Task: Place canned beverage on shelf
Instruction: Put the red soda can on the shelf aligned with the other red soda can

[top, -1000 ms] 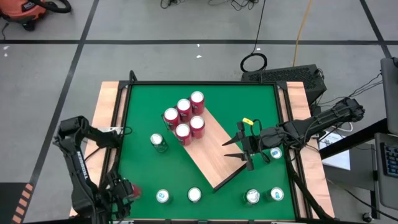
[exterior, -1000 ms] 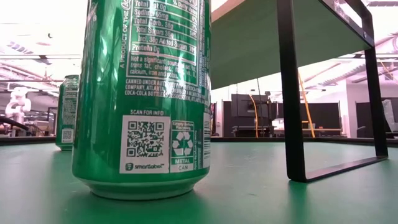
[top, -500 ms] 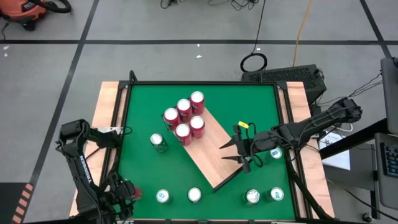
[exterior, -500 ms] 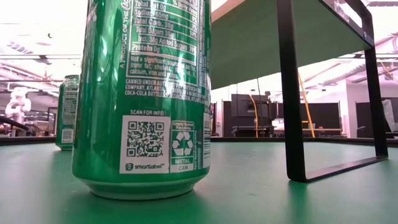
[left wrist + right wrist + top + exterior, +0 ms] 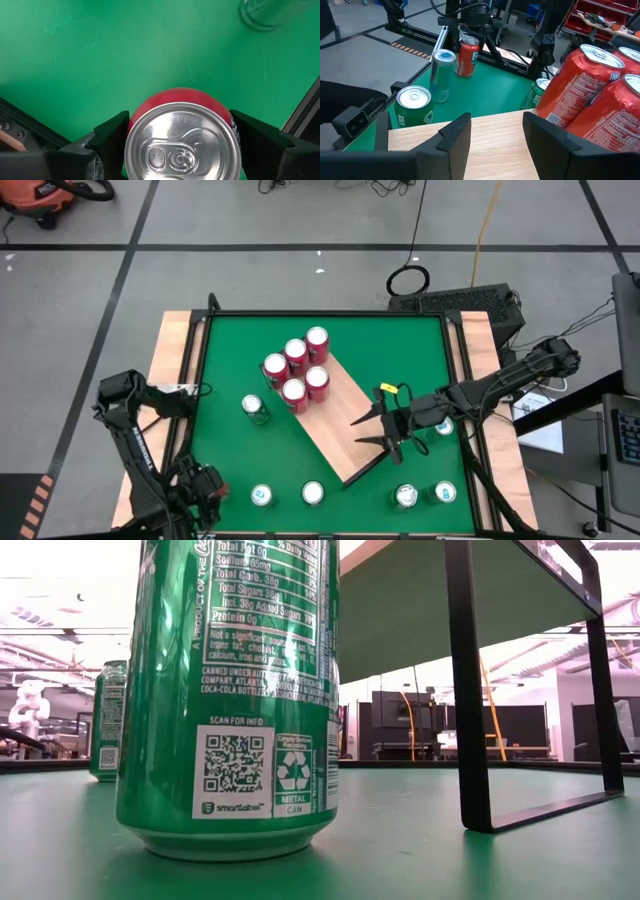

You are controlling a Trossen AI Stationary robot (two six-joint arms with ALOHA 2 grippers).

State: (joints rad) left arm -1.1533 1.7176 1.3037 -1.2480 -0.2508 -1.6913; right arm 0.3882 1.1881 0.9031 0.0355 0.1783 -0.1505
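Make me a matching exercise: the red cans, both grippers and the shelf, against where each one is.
1. five red cans
2. left gripper
3. right gripper
4. shelf

A. diagonal across the middle of the table
B. open and empty, over the shelf's bare end
C. clustered on the shelf's far end
D. around a lone red can at the table's near left corner

Pairs: 1-C, 2-D, 3-B, 4-A
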